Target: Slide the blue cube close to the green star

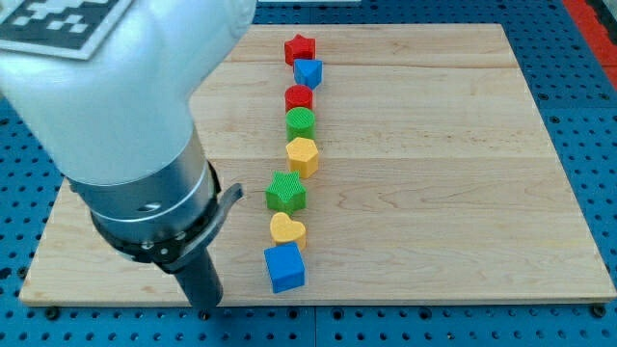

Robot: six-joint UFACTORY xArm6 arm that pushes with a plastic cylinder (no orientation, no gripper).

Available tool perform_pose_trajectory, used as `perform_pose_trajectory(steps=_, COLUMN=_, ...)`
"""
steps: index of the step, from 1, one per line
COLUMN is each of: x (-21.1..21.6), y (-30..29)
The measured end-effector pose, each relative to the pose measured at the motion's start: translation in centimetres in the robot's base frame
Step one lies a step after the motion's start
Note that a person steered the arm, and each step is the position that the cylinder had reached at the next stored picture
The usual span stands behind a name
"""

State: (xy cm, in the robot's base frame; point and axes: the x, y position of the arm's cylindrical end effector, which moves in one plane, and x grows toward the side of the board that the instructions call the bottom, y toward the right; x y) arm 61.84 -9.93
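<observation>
The blue cube (284,267) sits near the view's bottom edge of the wooden board (434,193), at the bottom end of a column of blocks. A yellow heart (287,230) lies directly above it and touches or nearly touches it. The green star (285,192) is just above the heart. My tip (206,306) is at the board's bottom edge, to the view's left of the blue cube and a little lower, with a clear gap between them.
Above the green star the column continues with a yellow hexagon (303,156), a green cylinder (301,122), a red block (299,97), a second blue block (308,72) and a red star (300,48). The arm's large body (125,125) hides the board's left part.
</observation>
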Motion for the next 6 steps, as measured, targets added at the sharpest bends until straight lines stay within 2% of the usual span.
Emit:
perform_pose_trajectory(steps=2, x=0.1, y=1.6)
perform_pose_trajectory(steps=3, x=0.0, y=9.0)
perform_pose_trajectory(steps=4, x=-1.8, y=12.8)
perform_pose_trajectory(steps=5, x=-6.3, y=12.9)
perform_pose_trajectory(steps=6, x=-8.8, y=13.9)
